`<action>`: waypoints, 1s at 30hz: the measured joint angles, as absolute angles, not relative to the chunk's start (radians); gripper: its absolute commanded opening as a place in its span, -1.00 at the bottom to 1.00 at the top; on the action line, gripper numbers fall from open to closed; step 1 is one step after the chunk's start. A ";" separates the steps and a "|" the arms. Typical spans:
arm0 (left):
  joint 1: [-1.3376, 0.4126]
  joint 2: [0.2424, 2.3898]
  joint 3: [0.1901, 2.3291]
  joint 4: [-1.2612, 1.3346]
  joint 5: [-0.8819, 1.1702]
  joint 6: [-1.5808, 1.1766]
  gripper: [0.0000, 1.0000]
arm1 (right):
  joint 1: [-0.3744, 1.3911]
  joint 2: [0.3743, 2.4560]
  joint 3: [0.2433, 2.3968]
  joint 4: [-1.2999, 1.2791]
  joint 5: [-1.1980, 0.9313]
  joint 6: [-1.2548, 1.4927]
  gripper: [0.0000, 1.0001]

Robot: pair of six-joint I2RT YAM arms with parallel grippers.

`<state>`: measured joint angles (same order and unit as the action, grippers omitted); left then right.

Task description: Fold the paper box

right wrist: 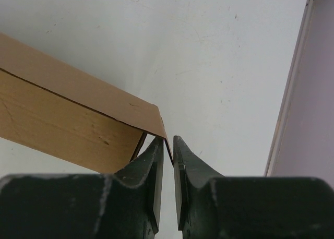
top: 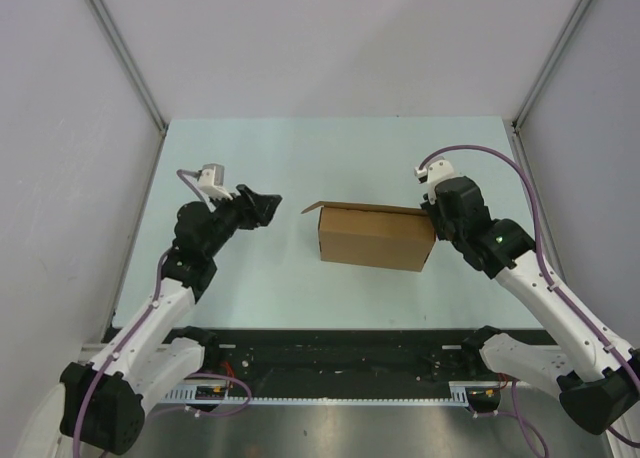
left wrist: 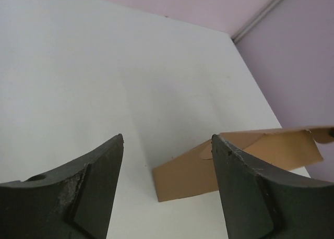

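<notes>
The paper box (top: 375,236) is a plain brown cardboard box standing in the middle of the pale table (top: 300,148), its lid flap raised slightly at the back. My right gripper (top: 430,210) is at the box's right rear corner. In the right wrist view its jaws (right wrist: 168,140) are closed down to a narrow gap on the thin edge of the lid flap (right wrist: 104,100). My left gripper (top: 268,206) hovers open to the left of the box, apart from it. Through the left wrist view the box (left wrist: 198,171) shows between the spread fingers (left wrist: 245,187).
Grey walls with metal corner posts (top: 125,53) enclose the table on three sides. A black rail with cabling (top: 330,363) runs along the near edge between the arm bases.
</notes>
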<state>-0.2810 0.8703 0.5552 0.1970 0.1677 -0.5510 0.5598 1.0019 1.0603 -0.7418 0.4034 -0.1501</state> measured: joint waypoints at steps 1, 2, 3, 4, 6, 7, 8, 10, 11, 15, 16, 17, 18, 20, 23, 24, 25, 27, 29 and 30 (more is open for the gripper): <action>-0.281 0.876 0.553 0.224 0.199 -0.535 0.49 | 0.561 1.002 1.060 -0.742 0.404 -0.150 -0.65; -0.281 0.886 0.553 0.249 0.232 -0.516 0.50 | 0.562 1.002 1.060 -0.742 0.404 -0.150 -0.65; -0.281 0.897 0.554 0.277 0.270 -0.498 0.50 | 0.563 1.001 1.060 -0.741 0.404 -0.150 -0.66; -0.281 0.910 0.556 0.299 0.304 -0.479 0.50 | 0.564 1.000 1.060 -0.741 0.404 -0.149 -0.66; -0.281 0.942 0.567 0.337 0.366 -0.442 0.50 | 0.567 0.997 1.060 -0.741 0.404 -0.149 -0.65; -0.282 0.956 0.571 0.355 0.390 -0.424 0.51 | 0.568 0.995 1.060 -0.741 0.404 -0.149 -0.66; -0.282 0.966 0.572 0.374 0.410 -0.408 0.51 | 0.568 0.992 1.060 -0.740 0.404 -0.149 -0.66; -0.286 0.978 0.569 0.413 0.446 -0.387 0.54 | 0.571 0.987 1.060 -0.738 0.403 -0.149 -0.66; -0.288 0.980 0.566 0.438 0.463 -0.378 0.54 | 0.573 0.985 1.060 -0.736 0.403 -0.149 -0.66; -0.320 0.980 0.558 0.491 0.515 -0.312 0.51 | 0.577 0.976 1.060 -0.734 0.403 -0.149 -0.66; -0.331 0.980 0.558 0.492 0.527 -0.293 0.50 | 0.579 0.974 1.059 -0.733 0.403 -0.149 -0.66; -0.341 0.980 0.558 0.490 0.533 -0.276 0.49 | 0.580 0.972 1.056 -0.729 0.403 -0.149 -0.67; -0.353 0.980 0.559 0.482 0.537 -0.255 0.48 | 0.581 0.970 1.053 -0.727 0.403 -0.149 -0.67; -0.379 0.985 0.569 0.461 0.539 -0.216 0.46 | 0.582 0.970 1.047 -0.726 0.403 -0.148 -0.67; -0.406 1.004 0.588 0.435 0.535 -0.169 0.40 | 0.582 0.970 1.042 -0.723 0.403 -0.147 -0.67; -0.411 1.013 0.596 0.423 0.534 -0.154 0.39 | 0.583 0.970 1.042 -0.723 0.403 -0.147 -0.67; -0.415 1.025 0.605 0.412 0.530 -0.141 0.35 | 0.583 0.970 1.042 -0.722 0.403 -0.146 -0.67; -0.422 1.050 0.627 0.392 0.525 -0.118 0.29 | 0.583 0.970 1.042 -0.721 0.403 -0.146 -0.67; -0.430 1.076 0.652 0.369 0.515 -0.093 0.26 | 0.583 0.970 1.042 -0.721 0.403 -0.143 -0.67; -0.436 1.086 0.664 0.355 0.508 -0.081 0.20 | 0.583 0.970 1.041 -0.721 0.403 -0.143 -0.67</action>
<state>-0.4362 1.0863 0.6643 0.3550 0.5079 -0.0814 0.5835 0.9699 1.0412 -0.7208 0.4034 -0.1429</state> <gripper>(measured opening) 0.648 0.165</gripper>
